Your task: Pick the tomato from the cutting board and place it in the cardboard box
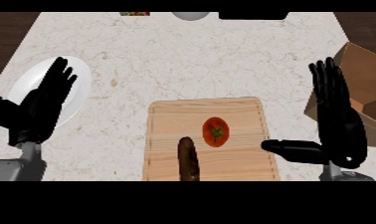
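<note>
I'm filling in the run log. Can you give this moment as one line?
stage: pre-grasp | tomato: on board | box: right edge | right hand: open, beside board | left hand: open, over plate

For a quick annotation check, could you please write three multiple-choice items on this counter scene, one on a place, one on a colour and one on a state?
1. Where does the tomato lie?
A. on the cutting board
B. on the white plate
C. in the cardboard box

2. What colour is the plate at the view's left?
A. blue
B. white
C. black

3. How is the right hand?
A. curled round the tomato
C. inside the box
B. open, holding nothing

Answers:
1 A: the tomato rests on the board beside a dark brown long item, apart from the cardboard box at the view's right.
2 B: the plate is white, partly covered by the left hand.
3 B: its fingers are straight, the thumb points toward the board, and the tomato is untouched.
</note>
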Tool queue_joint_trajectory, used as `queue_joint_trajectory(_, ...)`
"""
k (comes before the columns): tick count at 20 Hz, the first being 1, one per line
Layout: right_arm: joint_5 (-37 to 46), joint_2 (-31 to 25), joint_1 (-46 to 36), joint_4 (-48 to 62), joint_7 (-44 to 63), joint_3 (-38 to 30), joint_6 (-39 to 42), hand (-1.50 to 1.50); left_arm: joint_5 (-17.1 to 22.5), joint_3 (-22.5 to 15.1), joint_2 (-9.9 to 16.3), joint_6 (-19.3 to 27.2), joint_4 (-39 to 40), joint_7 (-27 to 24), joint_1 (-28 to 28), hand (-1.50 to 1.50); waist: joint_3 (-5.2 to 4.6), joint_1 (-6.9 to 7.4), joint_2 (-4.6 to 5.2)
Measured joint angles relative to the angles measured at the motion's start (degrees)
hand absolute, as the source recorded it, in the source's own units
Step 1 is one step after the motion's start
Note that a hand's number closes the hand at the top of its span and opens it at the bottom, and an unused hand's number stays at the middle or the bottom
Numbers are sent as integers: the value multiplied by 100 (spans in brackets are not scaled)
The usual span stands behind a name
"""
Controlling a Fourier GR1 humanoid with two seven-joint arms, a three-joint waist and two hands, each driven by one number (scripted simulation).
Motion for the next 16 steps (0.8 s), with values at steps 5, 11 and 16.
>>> queue_joint_trajectory(5,743,-13,686,-429,-1145,456,-54,-150,203,146,102,-316,-137,7,291,0,-11,-47,11)
queue_joint_trajectory(11,2379,-887,1139,-1109,-133,749,-175,-150,257,191,147,-383,-318,92,416,0,-38,-92,-7)
queue_joint_trajectory(16,3846,-1336,1214,-1755,1383,1160,69,-150,273,281,228,-454,-274,105,386,0,-50,-95,8)
